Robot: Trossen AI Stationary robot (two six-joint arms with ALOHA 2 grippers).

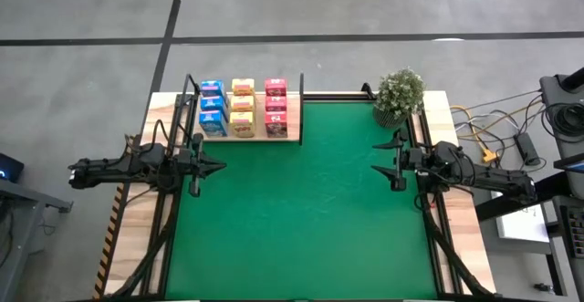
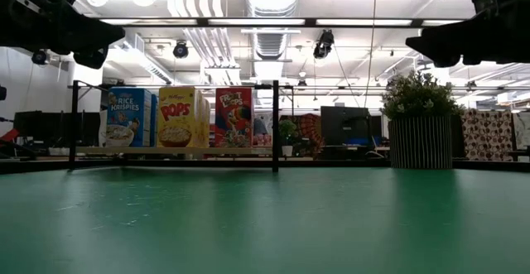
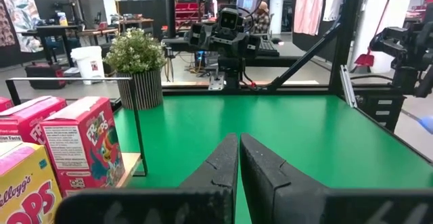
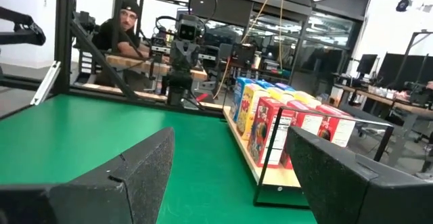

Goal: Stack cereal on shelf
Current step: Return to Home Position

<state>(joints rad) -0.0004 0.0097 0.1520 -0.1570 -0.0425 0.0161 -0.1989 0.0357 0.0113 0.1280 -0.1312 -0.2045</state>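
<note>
1. The shelf (image 1: pixel 294 124) is a flat, pale wooden board, rectangular, with thin black metal posts (image 2: pixel 275 125) standing upright at its ends. It rests at the far left corner of the smooth green mat (image 1: pixel 301 220), which covers most of the light-wood tabletop (image 1: pixel 135 247).
2. On the board stand small cardboard cereal cartons with glossy printed fronts, in three files side by side: blue boxes (image 1: pixel 212 109), yellow boxes (image 1: pixel 242 110) and pink boxes (image 1: pixel 276 109). There are three of each colour, upright, one behind another.
3. The left jaws are closed on nothing. Their dark, ridged, wedge-shaped fingers (image 3: pixel 216 166) meet along their length, and they hang well above the mat.
4. From the left jaws the shelf is near, off to one side rather than straight ahead, and nothing touches it. The blue and yellow files are the closest.
5. The right jaws gape wide and hold nothing. Their broad, dark, matte fingers (image 4: pixel 142 173) are well apart and raised off the mat.
6. From the right jaws the shelf is well apart, across the open green, ahead and to one side. The pink boxes are at the nearer end.
7. A bushy potted plant (image 1: pixel 399 94) in a ribbed pot stands near the right jaws, off to their side.
</note>
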